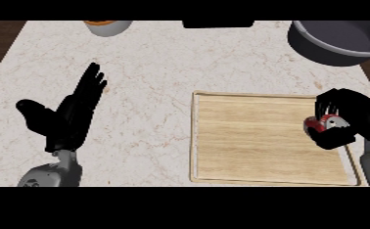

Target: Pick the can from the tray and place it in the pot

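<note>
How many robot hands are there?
2. The left hand rests open at the left, over the counter; the right hand curls round the red can at the right edge of the tray. No other hand shows.

Tray [253,145] on desk [159,66], right side. Can [325,124] at tray's right edge, inside right robot hand [341,106]. Pot [325,47] behind tray, far right corner. Bowl [108,27] far left.

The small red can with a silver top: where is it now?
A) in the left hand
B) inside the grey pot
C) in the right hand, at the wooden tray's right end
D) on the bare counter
C: the black right hand curls round the small red can at the right end of the pale wooden tray.
</note>
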### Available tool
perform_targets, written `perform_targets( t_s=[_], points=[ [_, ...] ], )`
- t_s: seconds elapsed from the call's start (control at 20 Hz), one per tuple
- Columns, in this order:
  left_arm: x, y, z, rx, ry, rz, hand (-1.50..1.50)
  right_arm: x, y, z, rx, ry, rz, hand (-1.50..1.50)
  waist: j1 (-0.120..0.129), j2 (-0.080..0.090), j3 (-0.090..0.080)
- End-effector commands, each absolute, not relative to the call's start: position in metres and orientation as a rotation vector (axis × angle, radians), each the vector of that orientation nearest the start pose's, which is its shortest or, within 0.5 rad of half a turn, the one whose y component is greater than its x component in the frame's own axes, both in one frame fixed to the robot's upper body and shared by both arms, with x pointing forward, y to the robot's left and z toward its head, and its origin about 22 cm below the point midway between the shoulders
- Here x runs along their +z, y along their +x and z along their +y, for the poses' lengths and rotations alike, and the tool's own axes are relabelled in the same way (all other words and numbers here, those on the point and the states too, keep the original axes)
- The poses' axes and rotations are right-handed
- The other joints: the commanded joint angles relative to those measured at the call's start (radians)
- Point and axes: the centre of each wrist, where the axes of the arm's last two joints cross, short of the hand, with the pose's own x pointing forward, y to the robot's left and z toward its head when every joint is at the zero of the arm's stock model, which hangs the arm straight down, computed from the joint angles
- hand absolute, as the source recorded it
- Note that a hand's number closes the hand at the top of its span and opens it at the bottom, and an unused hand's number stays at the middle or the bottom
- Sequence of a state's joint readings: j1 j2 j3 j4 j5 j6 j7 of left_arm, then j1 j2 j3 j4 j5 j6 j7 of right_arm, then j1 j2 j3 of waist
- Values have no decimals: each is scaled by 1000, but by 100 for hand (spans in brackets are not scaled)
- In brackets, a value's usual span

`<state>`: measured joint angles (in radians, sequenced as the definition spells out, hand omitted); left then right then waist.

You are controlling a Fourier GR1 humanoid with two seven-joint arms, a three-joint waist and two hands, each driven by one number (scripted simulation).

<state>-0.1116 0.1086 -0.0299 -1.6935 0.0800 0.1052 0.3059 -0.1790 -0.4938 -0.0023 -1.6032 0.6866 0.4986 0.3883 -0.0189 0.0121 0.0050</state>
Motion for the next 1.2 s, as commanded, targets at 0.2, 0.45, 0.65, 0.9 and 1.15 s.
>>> perform_targets(
  t_s=[0.2, 0.45, 0.65, 0.9, 1.15],
  points=[
    [68, 266, 226, -12, 1, -1503, 0, 158, 268, -485, 672, -1193, -890, 150, 30, 6, 3],
    [64, 261, 221, -29, 8, -1482, 0, 191, 252, -544, 593, -1231, -1059, 150, 41, -3, -1],
    [82, 281, 231, -26, -15, -1483, 0, 231, 258, -556, 583, -1275, -1223, 150, 42, -3, -2],
    [63, 267, 210, -42, -22, -1482, 0, 256, 278, -549, 609, -1306, -1430, 150, 57, -3, -3],
    [67, 268, 229, -31, 20, -1482, 0, 271, 293, -538, 579, -1238, -1544, 150, 35, -9, -5]
  ],
)
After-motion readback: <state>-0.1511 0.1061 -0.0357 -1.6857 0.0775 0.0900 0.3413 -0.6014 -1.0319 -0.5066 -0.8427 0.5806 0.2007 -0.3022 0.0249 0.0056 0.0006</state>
